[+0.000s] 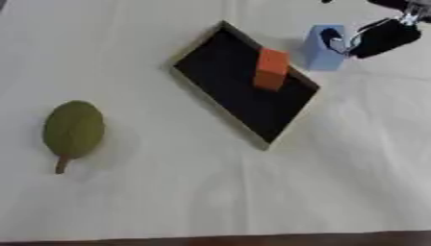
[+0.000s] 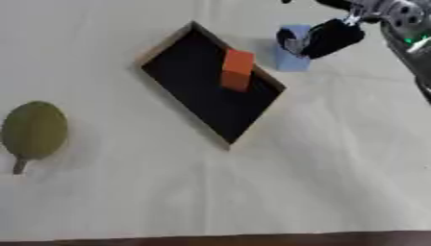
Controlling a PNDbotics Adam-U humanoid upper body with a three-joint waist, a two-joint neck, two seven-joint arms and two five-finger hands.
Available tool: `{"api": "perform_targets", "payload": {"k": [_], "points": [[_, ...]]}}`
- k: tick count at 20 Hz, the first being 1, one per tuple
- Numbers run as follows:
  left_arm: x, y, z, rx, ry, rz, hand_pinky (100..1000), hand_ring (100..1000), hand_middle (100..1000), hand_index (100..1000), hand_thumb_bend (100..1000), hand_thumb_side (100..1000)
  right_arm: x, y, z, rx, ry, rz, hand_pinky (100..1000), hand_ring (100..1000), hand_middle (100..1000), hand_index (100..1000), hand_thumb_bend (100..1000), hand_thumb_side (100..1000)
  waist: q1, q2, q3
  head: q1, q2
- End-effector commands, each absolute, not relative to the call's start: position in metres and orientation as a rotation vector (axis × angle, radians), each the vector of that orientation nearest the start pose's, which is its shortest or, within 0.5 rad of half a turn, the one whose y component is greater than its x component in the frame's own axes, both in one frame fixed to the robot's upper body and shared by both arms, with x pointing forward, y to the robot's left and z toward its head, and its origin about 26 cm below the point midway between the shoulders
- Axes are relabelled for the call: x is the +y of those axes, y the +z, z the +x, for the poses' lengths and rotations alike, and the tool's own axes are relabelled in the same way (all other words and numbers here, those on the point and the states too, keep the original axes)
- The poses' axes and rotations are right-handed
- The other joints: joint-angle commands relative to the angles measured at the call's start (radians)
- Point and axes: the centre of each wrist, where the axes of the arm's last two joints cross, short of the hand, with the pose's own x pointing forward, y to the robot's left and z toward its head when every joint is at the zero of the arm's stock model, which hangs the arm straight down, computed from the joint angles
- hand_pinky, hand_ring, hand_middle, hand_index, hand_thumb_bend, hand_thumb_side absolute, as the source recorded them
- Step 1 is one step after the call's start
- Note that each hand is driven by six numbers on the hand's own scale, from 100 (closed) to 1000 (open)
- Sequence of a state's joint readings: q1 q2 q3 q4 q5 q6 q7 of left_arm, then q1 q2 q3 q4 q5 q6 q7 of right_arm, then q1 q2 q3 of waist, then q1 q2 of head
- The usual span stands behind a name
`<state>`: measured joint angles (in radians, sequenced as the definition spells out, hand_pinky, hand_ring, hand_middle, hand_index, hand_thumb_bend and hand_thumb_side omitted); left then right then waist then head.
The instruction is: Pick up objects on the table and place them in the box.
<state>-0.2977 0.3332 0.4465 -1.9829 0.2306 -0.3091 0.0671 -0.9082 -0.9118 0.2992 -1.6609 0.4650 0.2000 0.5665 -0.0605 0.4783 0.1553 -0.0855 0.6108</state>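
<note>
White tablecloth (image 1: 210,192); pale-blue block (image 1: 323,50) upright beside black box (image 1: 227,77) — right robot hand (image 2: 324,38) open above it

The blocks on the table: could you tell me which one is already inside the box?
The orange block: it stands in the black box, while the light blue block stands outside by the right hand.

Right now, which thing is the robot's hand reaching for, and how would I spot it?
Find the black box mid-table. Just beyond its far right edge stands a pale blue block, with the right hand open above it. The orange block is in the box.
</note>
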Motion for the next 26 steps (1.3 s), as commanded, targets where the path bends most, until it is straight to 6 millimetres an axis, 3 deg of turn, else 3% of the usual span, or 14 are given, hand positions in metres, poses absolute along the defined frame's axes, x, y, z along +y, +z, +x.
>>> {"api": "perform_targets", "payload": {"k": [1, 11, 26], "points": [[0.373, 0.234, 0.274, 3.521, -0.158, -0.523, 938, 791, 647, 817, 100, 596, -0.294, 0.371, 0.356, -1.515, 1.504, -1.086, 938, 948, 855, 937, 282, 278, 0.006, -0.031, 0.004, 0.005, -0.015], [0.374, 0.241, 0.274, 3.500, -0.113, -0.534, 932, 790, 647, 816, 100, 589, -0.316, 0.364, 0.371, -1.398, 1.575, -1.107, 946, 959, 877, 945, 433, 258, 0.009, -0.033, 0.020, 0.004, -0.013], [0.370, 0.243, 0.276, 3.496, -0.100, -0.508, 932, 792, 648, 816, 100, 588, -0.326, 0.365, 0.389, -1.371, 1.564, -1.184, 945, 961, 877, 945, 431, 223, 0.020, -0.023, 0.034, -0.016, -0.034]]}}
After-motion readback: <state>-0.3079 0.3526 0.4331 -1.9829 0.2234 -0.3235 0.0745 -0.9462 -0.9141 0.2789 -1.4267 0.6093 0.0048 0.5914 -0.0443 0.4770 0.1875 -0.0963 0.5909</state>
